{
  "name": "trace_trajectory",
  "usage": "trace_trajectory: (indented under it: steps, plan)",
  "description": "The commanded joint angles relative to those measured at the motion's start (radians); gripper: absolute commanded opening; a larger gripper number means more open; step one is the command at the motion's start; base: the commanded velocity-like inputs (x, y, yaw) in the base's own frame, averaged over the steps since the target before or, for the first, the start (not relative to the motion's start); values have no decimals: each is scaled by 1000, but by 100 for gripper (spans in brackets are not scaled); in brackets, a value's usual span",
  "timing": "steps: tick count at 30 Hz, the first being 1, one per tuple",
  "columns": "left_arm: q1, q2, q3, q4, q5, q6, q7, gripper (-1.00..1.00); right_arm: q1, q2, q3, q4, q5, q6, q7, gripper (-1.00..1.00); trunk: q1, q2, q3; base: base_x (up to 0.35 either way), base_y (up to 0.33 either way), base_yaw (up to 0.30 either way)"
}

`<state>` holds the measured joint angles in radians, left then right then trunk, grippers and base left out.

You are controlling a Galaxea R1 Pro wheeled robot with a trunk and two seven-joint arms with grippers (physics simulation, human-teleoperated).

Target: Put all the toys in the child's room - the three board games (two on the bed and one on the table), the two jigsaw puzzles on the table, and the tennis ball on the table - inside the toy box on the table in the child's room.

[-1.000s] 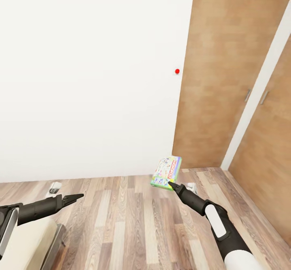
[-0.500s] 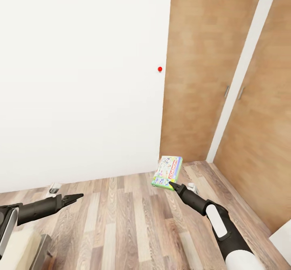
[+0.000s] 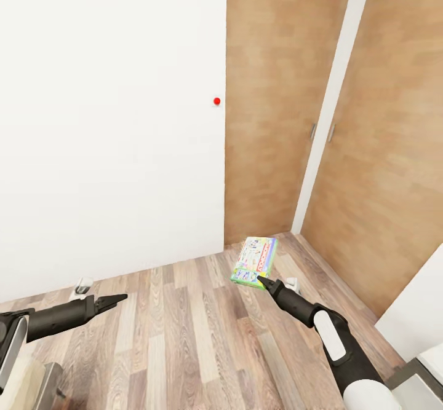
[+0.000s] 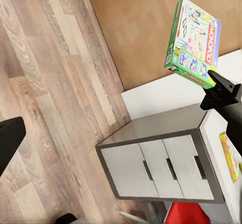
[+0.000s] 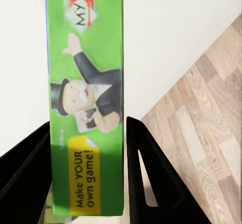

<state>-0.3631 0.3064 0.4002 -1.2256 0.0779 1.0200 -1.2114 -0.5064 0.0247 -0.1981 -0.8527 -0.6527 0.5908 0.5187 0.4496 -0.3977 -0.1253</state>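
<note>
Right gripper (image 3: 261, 281) is clamped on the lower edge of the flat green board-game box with bright cartoon print (image 3: 254, 262), holding it in the air above the wood-plank floor (image 3: 184, 336) — its two black fingers (image 5: 151, 183) press both faces of the box. Behind stand a white wall (image 3: 111, 121) and brown wooden doors (image 3: 277, 90). A grey desk with white drawer fronts (image 4: 161, 168) stands near. Left gripper (image 3: 114, 301) holds nothing, its jaws wide open.
</note>
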Motion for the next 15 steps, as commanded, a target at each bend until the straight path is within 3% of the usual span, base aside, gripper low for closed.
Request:
trace_trajectory:
  steps: [1, 9, 15]
  plan:
    - [0, 0, 0, 0, 3, 8, -1, 100, -1, 1, -4, 0, -8, 9, 2, -100, 0, -2, -3, -57, 8, -240]
    - [0, 0, 0, 0, 3, 8, 0, 100, -1, -8, -4, -1, -8, 9, 2, -100, 0, -2, -9, -13, 2, -240]
    - [0, 2, 0, -2, 3, 8, -4, 100, -1, -63, -4, -15, -12, 27, 4, -100, 0, -2, -13, -1, 0, -240]
